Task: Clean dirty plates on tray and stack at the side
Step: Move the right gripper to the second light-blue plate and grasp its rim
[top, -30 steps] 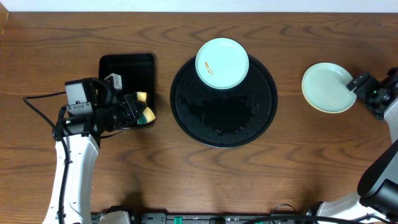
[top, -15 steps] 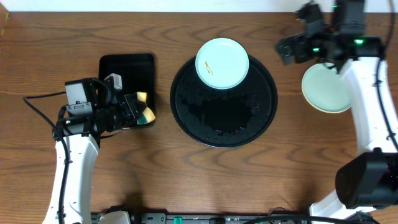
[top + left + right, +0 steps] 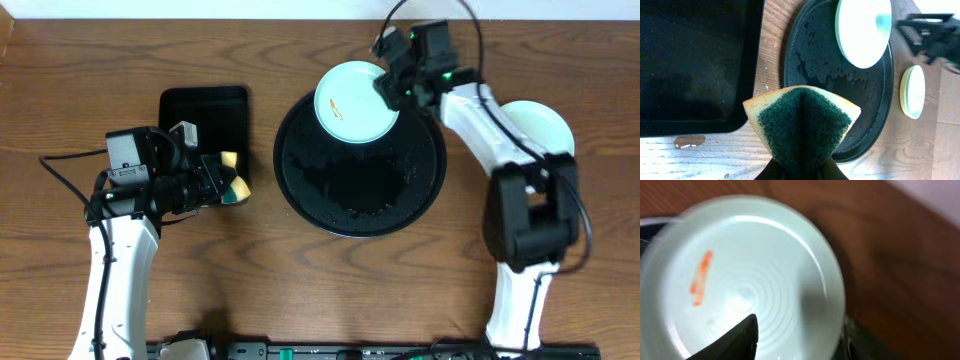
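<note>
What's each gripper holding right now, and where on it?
The left gripper pinches the sponge by its folded lower end. The right gripper is open at the plate's edge, holding nothing.

No text, label, brand, number or sign can be read in any of the views. The plates, the tray, the sponge and the arms carry no legible marking.
</note>
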Motion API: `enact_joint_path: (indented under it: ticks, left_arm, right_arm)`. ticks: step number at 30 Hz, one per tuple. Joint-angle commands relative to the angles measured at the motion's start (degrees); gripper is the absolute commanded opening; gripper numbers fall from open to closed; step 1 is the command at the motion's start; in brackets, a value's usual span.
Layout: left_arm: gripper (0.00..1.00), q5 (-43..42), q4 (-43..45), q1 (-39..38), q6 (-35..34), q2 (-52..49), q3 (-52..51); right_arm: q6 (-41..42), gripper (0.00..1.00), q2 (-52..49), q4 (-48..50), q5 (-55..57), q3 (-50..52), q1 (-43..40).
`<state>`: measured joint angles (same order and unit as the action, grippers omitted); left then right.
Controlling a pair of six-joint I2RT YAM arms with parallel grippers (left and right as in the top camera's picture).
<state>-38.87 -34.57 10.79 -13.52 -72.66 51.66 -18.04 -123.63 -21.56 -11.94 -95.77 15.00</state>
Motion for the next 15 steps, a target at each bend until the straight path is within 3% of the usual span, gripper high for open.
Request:
enact_joint_path:
  ticks: [1,7,9,11,15]
  left_arm:
    - [0.12,1.20,-0.15,0.24,0.37,-0.13,0.17]
    - [0.08,2.05,-0.33,0.24,0.37,-0.11,0.17]
    - [0.08,2.05,-0.33,0.24,0.37,-0.13,0.17]
    - [0.08,2.05,-0.35,0.22,0.37,-0.13,0.17]
    - [0.08,2.05,-0.35,0.24,0.37,-0.13,0.17]
  right_arm:
    - [2.08,0.54,-5.05,4.59,0.33,0.00,0.00]
    - [3.23,0.56,-9.29,8.98,0.59,0.00,-0.11]
    - [3.26,0.58,-9.22,10.34,0.59,-0.02,-0.37]
    - [3.89,0.70,-9.01,11.67,0.55,-0.07,-0.35]
    - [5.68,0.73,-7.23,11.52,-0.50,-0.63,-0.48]
